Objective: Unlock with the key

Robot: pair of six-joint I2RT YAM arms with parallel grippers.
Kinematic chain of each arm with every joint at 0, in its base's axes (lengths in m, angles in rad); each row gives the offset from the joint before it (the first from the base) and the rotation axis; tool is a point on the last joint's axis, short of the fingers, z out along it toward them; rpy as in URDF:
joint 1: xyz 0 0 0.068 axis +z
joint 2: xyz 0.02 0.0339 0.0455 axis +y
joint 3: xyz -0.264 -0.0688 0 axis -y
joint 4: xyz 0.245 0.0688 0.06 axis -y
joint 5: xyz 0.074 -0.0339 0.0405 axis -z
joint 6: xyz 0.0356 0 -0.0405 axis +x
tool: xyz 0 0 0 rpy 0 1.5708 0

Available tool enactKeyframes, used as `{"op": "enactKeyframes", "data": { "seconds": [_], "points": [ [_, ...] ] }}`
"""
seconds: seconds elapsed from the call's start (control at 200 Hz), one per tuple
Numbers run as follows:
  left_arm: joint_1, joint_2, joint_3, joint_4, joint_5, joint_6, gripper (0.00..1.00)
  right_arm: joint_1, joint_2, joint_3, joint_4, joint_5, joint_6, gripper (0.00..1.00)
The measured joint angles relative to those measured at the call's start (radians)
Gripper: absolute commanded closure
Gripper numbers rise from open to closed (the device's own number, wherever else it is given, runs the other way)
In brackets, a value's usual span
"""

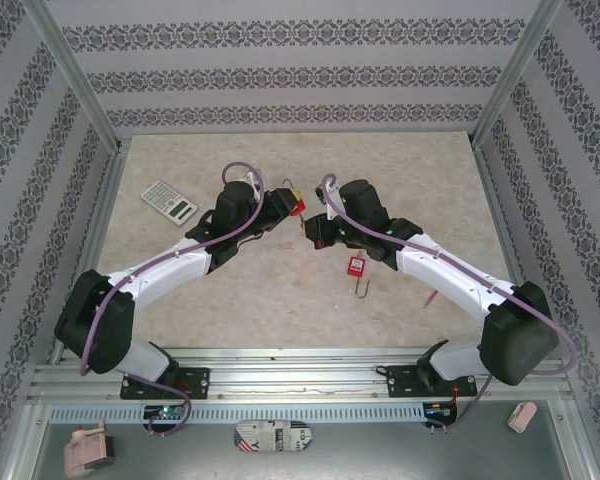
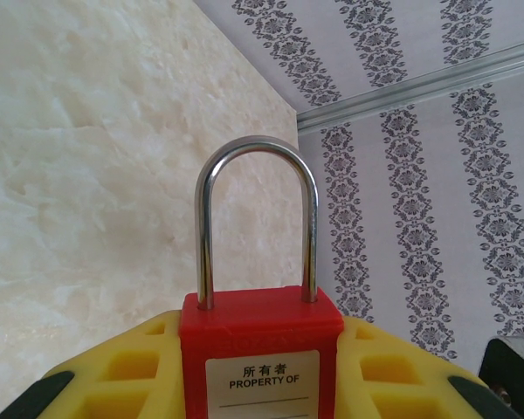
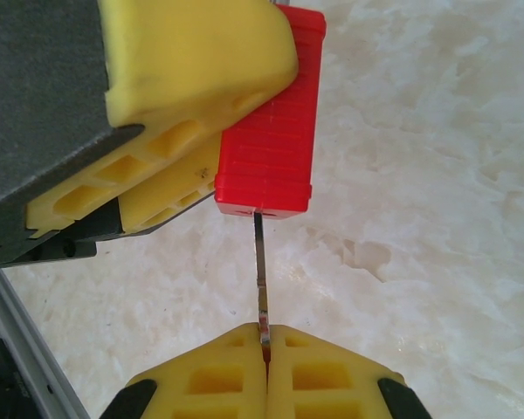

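Observation:
A red padlock with a steel shackle standing closed is held above the table, and my left gripper is shut on its body with a yellow finger on each side. From above, the padlock hangs between both arms at mid-table. My right gripper is shut on the key. The thin blade runs straight up into the keyhole in the bottom face of the padlock. The left gripper's yellow fingers clamp the lock from the upper left. In the top view the right gripper sits just below the lock.
A second red padlock lies on the table near the right arm's forearm. A calculator lies at the far left. Patterned walls and aluminium posts enclose the table; a metal rail runs along the near edge.

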Motion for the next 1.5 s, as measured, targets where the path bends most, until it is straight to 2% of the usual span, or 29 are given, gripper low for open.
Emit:
{"op": "enactKeyframes", "data": {
  "seconds": [0.23, 0.44, 0.654, 1.134, 1.499],
  "points": [
    [-0.001, -0.019, 0.001, -0.017, -0.002, 0.007, 1.00, 0.000, -0.003, 0.000, 0.013, -0.011, 0.006, 1.00],
    [-0.036, -0.024, 0.122, -0.246, -0.088, 0.107, 1.00, 0.010, -0.003, 0.009, 0.007, -0.010, 0.002, 1.00],
    [-0.061, -0.020, 0.163, -0.327, -0.152, 0.161, 1.00, 0.021, -0.004, 0.014, -0.003, 0.014, 0.003, 1.00],
    [-0.082, 0.012, 0.192, -0.339, -0.204, 0.214, 1.00, 0.002, -0.014, 0.014, -0.003, 0.013, 0.033, 1.00],
    [-0.074, 0.023, 0.129, -0.220, -0.167, 0.110, 1.00, -0.010, -0.024, -0.029, 0.054, 0.016, 0.079, 1.00]
  ]
}}
